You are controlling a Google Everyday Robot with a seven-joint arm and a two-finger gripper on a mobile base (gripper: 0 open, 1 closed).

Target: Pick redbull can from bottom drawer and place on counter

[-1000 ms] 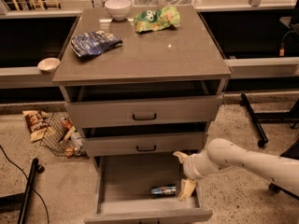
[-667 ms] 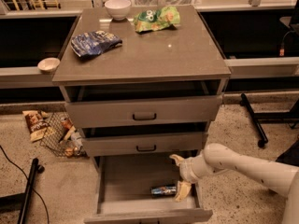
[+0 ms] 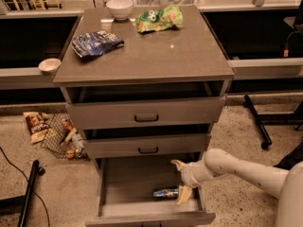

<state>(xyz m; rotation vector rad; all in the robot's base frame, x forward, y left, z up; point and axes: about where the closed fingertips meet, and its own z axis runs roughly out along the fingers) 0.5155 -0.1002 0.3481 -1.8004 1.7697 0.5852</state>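
The redbull can (image 3: pixel 165 192) lies on its side on the grey floor of the open bottom drawer (image 3: pixel 130 181), near the drawer's right front. My gripper (image 3: pixel 181 180) reaches in from the right on a white arm and is open. One yellowish finger (image 3: pixel 177 164) is above the can's level. The other finger (image 3: pixel 184 196) is just right of the can's end; I cannot tell if it touches. The counter (image 3: pixel 156 53) is the grey-brown top of the drawer unit.
On the counter lie a dark blue snack bag (image 3: pixel 97 42), a green snack bag (image 3: pixel 158 19) and a white bowl (image 3: pixel 119 7). The two upper drawers stand slightly ajar. A small bowl (image 3: pixel 49 65) sits on the left ledge. A wire basket (image 3: pixel 64 137) of litter stands on the floor at left.
My gripper has moved down into the bottom drawer, closer to the can. The can has not moved.
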